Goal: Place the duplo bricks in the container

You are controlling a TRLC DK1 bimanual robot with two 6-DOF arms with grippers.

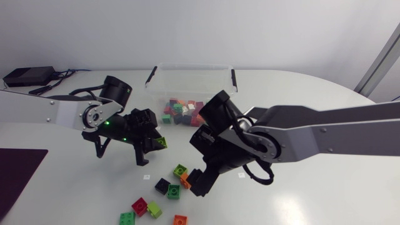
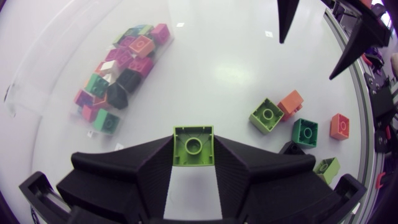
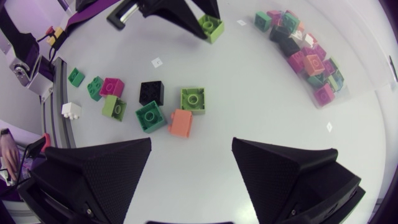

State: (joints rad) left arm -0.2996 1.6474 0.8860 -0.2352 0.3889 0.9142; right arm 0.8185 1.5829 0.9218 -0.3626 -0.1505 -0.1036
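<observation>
My left gripper (image 1: 156, 142) is shut on a lime green brick (image 2: 193, 146), held just above the table in front of the clear container (image 1: 190, 75). Several bricks (image 1: 181, 111) lie inside the container. My right gripper (image 3: 191, 149) stands open, nothing between its fingers, over a loose cluster on the table: a lime brick (image 3: 193, 99), a black one (image 3: 152, 93), a green one (image 3: 150, 116) and an orange one (image 3: 181, 122). More loose bricks lie toward the table's front: red (image 1: 139, 206), lime (image 1: 154, 210), green (image 1: 127, 218) and orange (image 1: 180, 219).
A black box (image 1: 28, 76) with cables sits at the back left. A dark purple mat (image 1: 19, 172) covers the table's left edge. A white brick (image 3: 71, 111) lies by a rail at the table's rim.
</observation>
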